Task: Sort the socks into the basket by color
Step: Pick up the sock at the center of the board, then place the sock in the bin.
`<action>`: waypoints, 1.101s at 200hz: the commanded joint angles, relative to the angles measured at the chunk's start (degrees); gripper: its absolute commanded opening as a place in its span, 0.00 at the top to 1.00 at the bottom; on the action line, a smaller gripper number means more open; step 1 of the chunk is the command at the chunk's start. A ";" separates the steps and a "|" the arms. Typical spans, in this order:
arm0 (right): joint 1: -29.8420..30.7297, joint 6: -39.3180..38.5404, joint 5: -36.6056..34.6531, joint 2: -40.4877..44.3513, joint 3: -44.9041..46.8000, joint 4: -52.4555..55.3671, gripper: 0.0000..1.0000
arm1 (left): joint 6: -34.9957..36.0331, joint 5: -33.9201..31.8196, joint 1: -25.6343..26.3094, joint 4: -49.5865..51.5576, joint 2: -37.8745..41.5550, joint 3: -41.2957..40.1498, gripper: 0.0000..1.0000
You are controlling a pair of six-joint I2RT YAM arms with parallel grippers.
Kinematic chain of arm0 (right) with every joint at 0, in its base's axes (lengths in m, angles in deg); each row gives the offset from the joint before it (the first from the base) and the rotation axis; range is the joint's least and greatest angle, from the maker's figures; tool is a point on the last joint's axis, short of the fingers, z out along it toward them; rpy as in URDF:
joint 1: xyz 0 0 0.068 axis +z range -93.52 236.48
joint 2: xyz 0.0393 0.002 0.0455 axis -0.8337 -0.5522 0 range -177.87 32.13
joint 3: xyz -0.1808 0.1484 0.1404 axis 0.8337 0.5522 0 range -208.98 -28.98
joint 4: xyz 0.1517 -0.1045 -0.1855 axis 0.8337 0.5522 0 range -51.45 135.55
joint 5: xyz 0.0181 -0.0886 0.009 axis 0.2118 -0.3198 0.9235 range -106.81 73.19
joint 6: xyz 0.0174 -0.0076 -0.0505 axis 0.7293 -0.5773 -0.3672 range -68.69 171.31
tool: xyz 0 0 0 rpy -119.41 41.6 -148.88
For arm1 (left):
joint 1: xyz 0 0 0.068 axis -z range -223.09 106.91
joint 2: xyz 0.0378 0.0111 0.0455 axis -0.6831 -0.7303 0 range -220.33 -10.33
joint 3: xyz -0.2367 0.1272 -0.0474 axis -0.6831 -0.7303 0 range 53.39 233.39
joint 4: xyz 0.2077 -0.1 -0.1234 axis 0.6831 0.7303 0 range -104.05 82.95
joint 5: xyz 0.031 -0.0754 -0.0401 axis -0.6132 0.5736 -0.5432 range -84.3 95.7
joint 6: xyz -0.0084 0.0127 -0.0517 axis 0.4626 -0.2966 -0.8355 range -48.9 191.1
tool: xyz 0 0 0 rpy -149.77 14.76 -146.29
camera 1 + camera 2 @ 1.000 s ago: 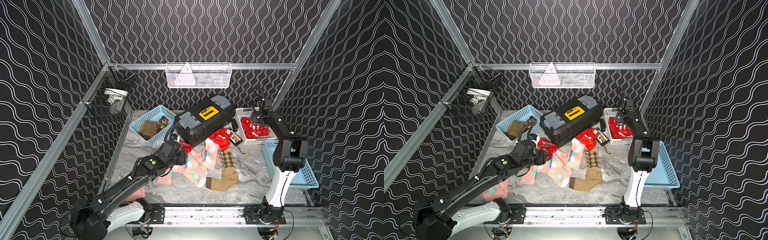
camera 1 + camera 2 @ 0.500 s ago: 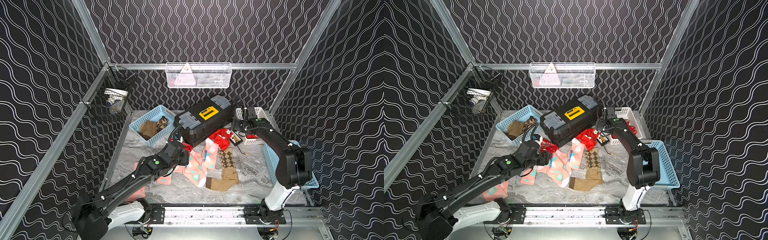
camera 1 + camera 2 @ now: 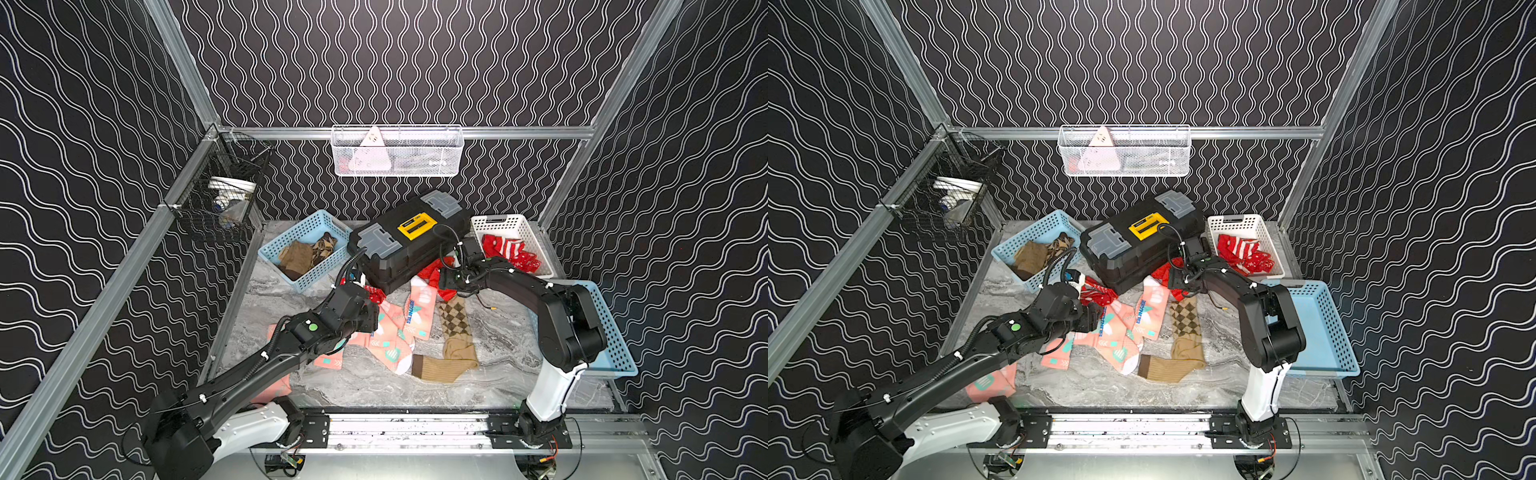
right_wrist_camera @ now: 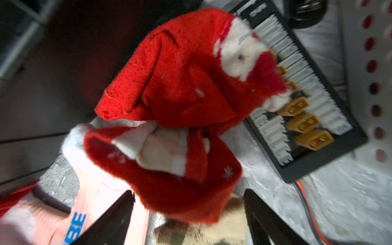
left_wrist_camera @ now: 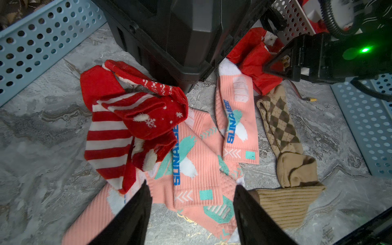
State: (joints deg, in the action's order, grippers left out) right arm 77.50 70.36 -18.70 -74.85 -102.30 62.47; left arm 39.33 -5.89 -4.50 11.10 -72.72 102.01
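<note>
Left gripper [image 5: 191, 186] and right gripper [image 4: 187, 193] hang over loose socks [image 3: 395, 332] mid-worktop [image 3: 498, 332].
The left's fingers [image 5: 135, 207] are spread, empty, above pink socks [image 5: 197, 148] beside a striped sock [image 5: 108, 137]. The right's, also apart, flank a Santa sock [image 4: 180, 95] by the toolbox [image 3: 407, 245]. An argyle sock [image 5: 280, 123] lies alongside. Red socks [image 3: 507, 253] fill the back-right white basket [image 3: 498, 220]; brown socks [image 3: 299, 257] fill the back-left blue basket [image 3: 320, 272].

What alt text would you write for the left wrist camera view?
The left gripper hangs open over salmon-pink socks, with a heap of red Christmas socks, a tan argyle sock and a black toolbox beyond.
</note>
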 commanded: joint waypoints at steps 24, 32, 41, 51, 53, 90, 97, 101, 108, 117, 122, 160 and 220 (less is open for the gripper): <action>0.34 0.37 0.90 -0.90 -0.34 -3.39 0.61 | -0.82 -1.14 0.06 -0.80 0.25 -0.28 0.34; 0.34 0.23 0.61 -0.49 -0.40 -2.94 0.77 | -0.84 -1.06 0.02 -0.89 0.26 -0.28 0.34; 0.46 0.03 0.19 0.19 -0.61 -2.19 0.87 | -0.74 -1.09 0.15 -0.89 0.18 -0.26 0.34; 0.44 -0.09 -0.24 1.31 -0.60 -1.51 0.96 | -0.75 -0.97 0.17 -0.99 0.00 -0.28 0.34; 0.48 -0.14 -0.33 1.53 -0.64 -1.40 0.98 | -0.75 -0.97 0.13 -1.02 -0.01 -0.28 0.34; 0.44 -0.15 0.47 6.29 -1.54 1.65 1.00 | -0.46 -0.80 0.24 -1.50 -0.76 -0.02 0.34; 0.44 -0.15 0.80 7.04 -1.81 2.19 1.00 | -0.49 -0.87 0.21 -1.67 -0.80 -0.02 0.34; 0.51 -0.22 0.91 7.29 -1.90 2.53 1.00 | -0.42 -0.85 0.26 -1.72 -0.79 -0.05 0.34; 0.46 -0.24 1.27 8.08 -2.11 2.86 1.00 | -0.40 -0.86 0.26 -1.76 -0.80 -0.03 0.34; 0.45 -0.15 1.99 8.73 -2.38 3.36 1.00 | -0.40 -0.71 0.25 -1.88 -0.87 -0.10 0.34; 0.43 -0.06 2.28 9.13 -2.56 3.76 1.00 | -0.40 -0.70 0.23 -1.86 -0.82 -0.06 0.34; 0.18 0.89 3.17 13.07 -3.68 5.01 1.00 | -0.05 -0.81 0.34 -1.68 -0.63 -0.03 0.34; -2.93 -0.53 -1.76 16.19 -9.82 7.73 1.00 | 0.29 -0.67 0.49 -1.89 -0.30 -0.35 0.34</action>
State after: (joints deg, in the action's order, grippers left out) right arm 76.12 70.75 -17.26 -59.62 -110.15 69.10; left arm 39.38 -6.13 -4.17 10.97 -73.38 101.79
